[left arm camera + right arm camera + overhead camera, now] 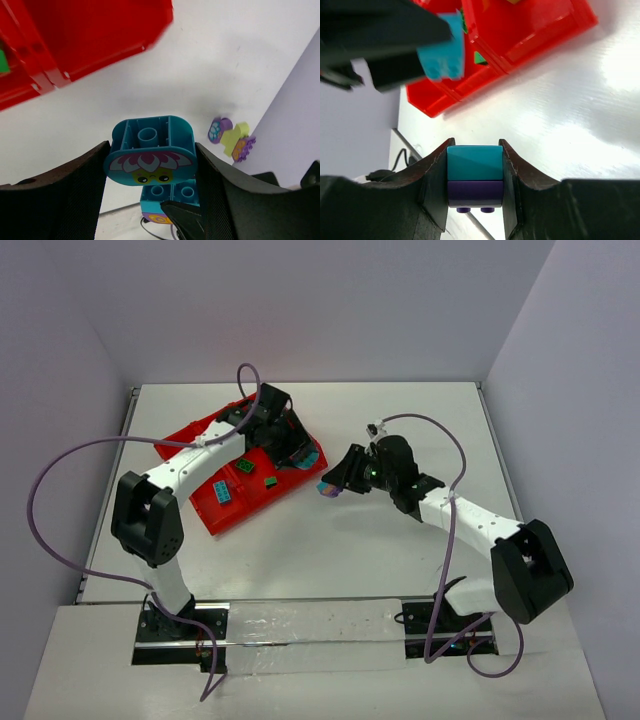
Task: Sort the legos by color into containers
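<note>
At tray's (212, 518) 3 o'clock, right gripper (474, 167) clamped teal-purple stack (474, 175); left gripper (150, 165) pinched teal brick (150, 150). Unsplit, two colours might share one compartment.

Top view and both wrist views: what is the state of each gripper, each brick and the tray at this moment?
left gripper: shut on the teal flower brick.
teal flower brick: held between the left fingers.
right gripper: shut on the teal-and-purple stack.
teal-and-purple stack: held, its two bricks joined.
red tray: flat on the table, partly filled.
purple and yellow-green clump: lying loose on the table.
</note>
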`<state>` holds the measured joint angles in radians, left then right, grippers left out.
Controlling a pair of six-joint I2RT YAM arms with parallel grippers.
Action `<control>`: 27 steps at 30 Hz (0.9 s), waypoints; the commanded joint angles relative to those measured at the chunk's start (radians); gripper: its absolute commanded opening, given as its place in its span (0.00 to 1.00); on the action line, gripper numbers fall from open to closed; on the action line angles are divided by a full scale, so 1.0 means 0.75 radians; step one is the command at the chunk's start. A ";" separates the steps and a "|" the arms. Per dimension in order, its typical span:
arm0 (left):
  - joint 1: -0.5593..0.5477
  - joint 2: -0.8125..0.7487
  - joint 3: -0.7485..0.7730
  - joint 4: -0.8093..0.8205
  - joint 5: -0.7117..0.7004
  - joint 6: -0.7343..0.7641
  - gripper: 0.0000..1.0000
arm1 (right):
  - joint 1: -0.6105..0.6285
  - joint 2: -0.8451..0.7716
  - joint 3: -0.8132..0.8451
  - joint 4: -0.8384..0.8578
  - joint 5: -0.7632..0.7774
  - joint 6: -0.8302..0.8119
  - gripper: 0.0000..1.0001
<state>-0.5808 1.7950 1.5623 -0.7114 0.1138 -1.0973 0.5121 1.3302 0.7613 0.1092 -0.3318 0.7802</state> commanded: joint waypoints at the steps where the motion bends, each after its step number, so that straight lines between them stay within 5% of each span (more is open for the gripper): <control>1: 0.015 -0.040 0.032 0.070 -0.021 0.015 0.00 | 0.007 -0.077 -0.011 -0.059 0.031 -0.054 0.00; 9: 0.057 -0.031 0.204 -0.107 -0.176 0.202 0.00 | -0.046 -0.173 0.036 -0.292 0.251 -0.123 0.00; 16: 0.094 0.018 0.490 -0.426 -0.776 0.398 0.00 | -0.102 -0.292 0.098 -0.482 0.430 -0.262 0.00; 27: 0.443 0.097 0.479 -0.348 -0.626 0.503 0.00 | -0.112 -0.283 0.124 -0.501 0.421 -0.262 0.01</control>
<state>-0.3307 1.8542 1.9355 -0.9713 -0.3950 -0.7506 0.4335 1.1254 0.8066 -0.2650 -0.0379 0.6010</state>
